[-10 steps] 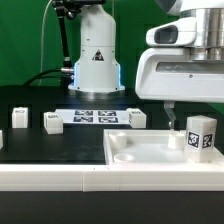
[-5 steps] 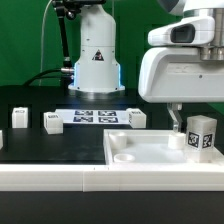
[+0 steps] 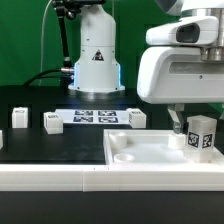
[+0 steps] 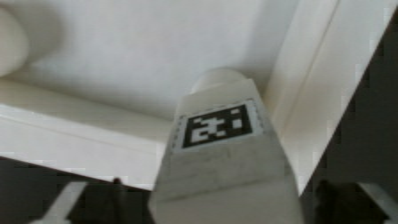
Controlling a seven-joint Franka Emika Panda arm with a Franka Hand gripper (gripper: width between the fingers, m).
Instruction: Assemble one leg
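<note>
Exterior view: the leg (image 3: 201, 134) stood upright at the near corner of the large white panel (image 3: 150, 152), on the exterior view's right, its tagged faces turned toward the camera. The gripper (image 3: 180, 122) hung directly above and just beside it, one thin finger (image 3: 176, 120) reaching down along the leg's side nearer the exterior view's left. The bulky white arm housing hid the rest, but the fingers were open and not pinching the leg. Wrist view: the leg (image 4: 222, 150) filled the centre of the picture, its square tag (image 4: 219, 126) sharp, with the panel's raised rim (image 4: 80, 125) behind it. Three more small white posts (image 3: 52, 122) and the marker board (image 3: 95, 116) lay well apart on the black table (image 3: 40, 145).
</note>
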